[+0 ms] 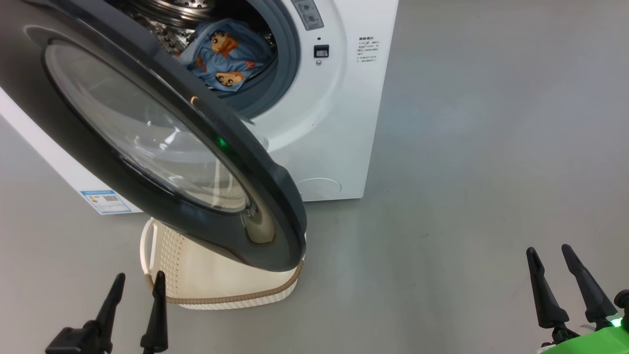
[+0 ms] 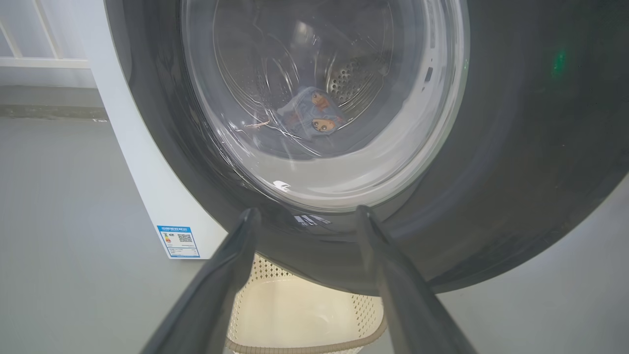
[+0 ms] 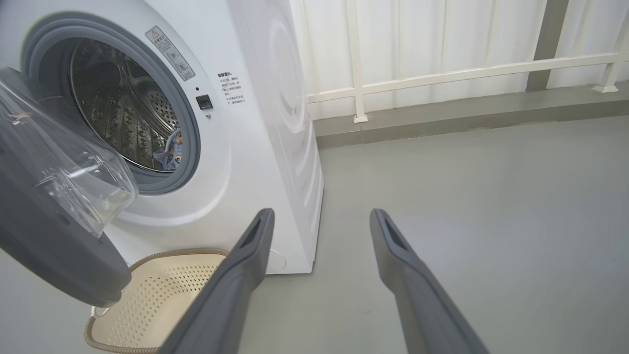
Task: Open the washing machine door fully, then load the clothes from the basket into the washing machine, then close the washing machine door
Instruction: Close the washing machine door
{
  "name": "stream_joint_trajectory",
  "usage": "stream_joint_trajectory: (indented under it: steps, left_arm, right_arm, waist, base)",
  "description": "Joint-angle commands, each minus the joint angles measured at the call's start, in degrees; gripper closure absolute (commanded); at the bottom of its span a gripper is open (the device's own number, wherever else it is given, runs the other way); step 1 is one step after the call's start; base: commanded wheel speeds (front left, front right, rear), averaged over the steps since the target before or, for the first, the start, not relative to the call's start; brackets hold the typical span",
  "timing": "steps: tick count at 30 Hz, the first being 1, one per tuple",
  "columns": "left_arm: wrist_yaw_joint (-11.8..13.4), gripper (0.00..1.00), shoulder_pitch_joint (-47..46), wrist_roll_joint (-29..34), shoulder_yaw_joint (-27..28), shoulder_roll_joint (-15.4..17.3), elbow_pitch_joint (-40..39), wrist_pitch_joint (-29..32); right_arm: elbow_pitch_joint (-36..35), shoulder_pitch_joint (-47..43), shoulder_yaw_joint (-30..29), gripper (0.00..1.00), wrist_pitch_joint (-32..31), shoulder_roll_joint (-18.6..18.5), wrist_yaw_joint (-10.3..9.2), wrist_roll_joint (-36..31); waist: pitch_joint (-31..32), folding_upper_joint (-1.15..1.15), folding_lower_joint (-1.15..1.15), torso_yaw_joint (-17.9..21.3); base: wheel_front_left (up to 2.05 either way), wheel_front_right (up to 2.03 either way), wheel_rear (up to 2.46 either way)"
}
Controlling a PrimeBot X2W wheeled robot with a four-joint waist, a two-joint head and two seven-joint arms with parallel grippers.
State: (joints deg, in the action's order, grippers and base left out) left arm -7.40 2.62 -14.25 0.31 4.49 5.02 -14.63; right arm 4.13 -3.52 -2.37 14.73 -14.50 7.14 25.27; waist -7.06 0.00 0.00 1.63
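A blue energy label (image 1: 106, 201) sits low on the left side of the washing machine (image 1: 339, 98). Its print, and the text block (image 1: 367, 49) right of the opening, are too small to read. A white railing (image 3: 442, 76) runs behind. The washing machine door (image 1: 147, 132), a glossy black rim around bulging clear glass, hangs half-open over the basket (image 1: 221, 290), between the left gripper (image 1: 139, 275) and the drum. The clothes (image 1: 223, 54), light blue with cartoon faces, lie inside the drum. The left gripper and the right gripper (image 1: 548, 249) are spread wide, holding nothing.
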Motion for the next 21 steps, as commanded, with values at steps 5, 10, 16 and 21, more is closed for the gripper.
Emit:
stream_joint_trajectory:
  steps: [5,10,16,21]
  left_arm:
    - [-0.09,0.0,-1.57,0.74,1.51,0.48,-0.96,-0.37]
    - [-0.09,0.0,-1.32,0.75,0.93,0.25,-0.74,-0.37]
    - [-0.09,0.0,-0.78,0.64,0.06,-0.19,-0.97,-0.37]
    - [-0.09,0.0,-0.72,-0.14,-0.51,-0.6,-1.67,-0.37]
  right_arm:
    - [-0.74,2.31,2.5,0.64,0.27,-0.72,0.35,0.68]
    - [-2.49,4.95,4.4,1.0,0.27,-0.18,0.35,0.85]
    - [-6.84,9.27,7.62,1.0,0.27,1.09,0.35,1.17]
    - [-12.02,13.87,11.35,1.0,0.27,3.19,0.35,1.46]
  waist:
    - [0.41,0.0,0.0,-0.72]
    - [1.16,0.0,0.0,-1.94]
    - [2.25,0.0,0.0,-4.12]
    - [2.98,0.0,0.0,-6.31]
  base:
    - [0.0,0.0,0.0]
    - [0.0,0.0,0.0]
    - [0.0,0.0,0.0]
    - [0.0,0.0,0.0]
